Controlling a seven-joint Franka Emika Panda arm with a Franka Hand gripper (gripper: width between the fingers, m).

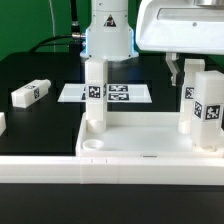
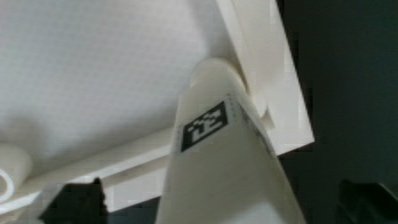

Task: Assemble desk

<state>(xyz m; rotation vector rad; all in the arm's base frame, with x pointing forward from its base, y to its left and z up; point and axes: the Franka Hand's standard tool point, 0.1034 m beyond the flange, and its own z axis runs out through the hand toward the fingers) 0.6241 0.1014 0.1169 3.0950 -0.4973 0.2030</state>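
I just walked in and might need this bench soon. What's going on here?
The robot arm is putting a white desk together. The tabletop lies rim up, with the left leg and the right leg standing upright on it. The claw hangs by the top of the right leg and looks open, its visible finger clear of the leg. A loose leg lies on the black table, off to one side of the marker board.

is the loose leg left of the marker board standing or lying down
Lying down: the leg rests lengthwise on the black table, apart from the tabletop.
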